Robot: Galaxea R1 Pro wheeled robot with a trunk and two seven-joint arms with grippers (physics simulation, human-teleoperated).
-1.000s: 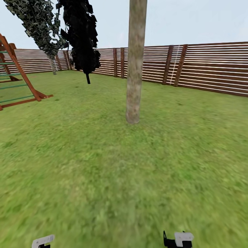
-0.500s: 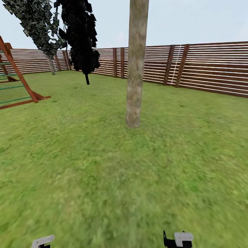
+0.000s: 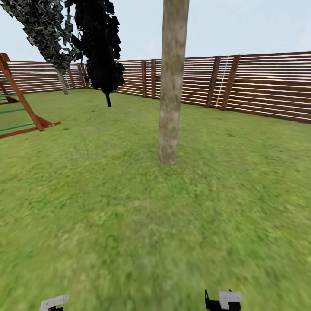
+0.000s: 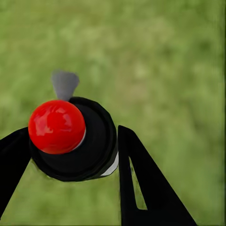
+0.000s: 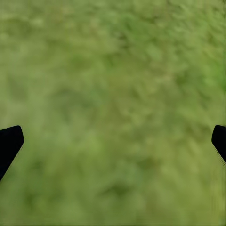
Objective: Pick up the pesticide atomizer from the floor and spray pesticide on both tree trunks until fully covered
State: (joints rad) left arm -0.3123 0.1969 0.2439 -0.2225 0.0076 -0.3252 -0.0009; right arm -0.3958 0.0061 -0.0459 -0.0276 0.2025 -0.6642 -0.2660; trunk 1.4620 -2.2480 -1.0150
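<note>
Two grippers barely peek in at the head view's lower edge, while the tree trunk [image 3: 172, 82] is cut off at the top, crown unseen. The left gripper [image 4: 70, 150] pinches the pesticide atomizer [image 4: 75, 139], red knob up, over the floor [image 3: 129, 224]; the right gripper [image 5: 113, 141] hangs spread wide. Since a second ago, the trunk sits slightly lower and nearer, and the wooden climbing frame [image 3: 21, 108] slides leftward as the view shifts.

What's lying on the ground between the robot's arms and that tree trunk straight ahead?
Only bare grass lies before the tree trunk in the head view; nothing stands on that stretch.
</note>
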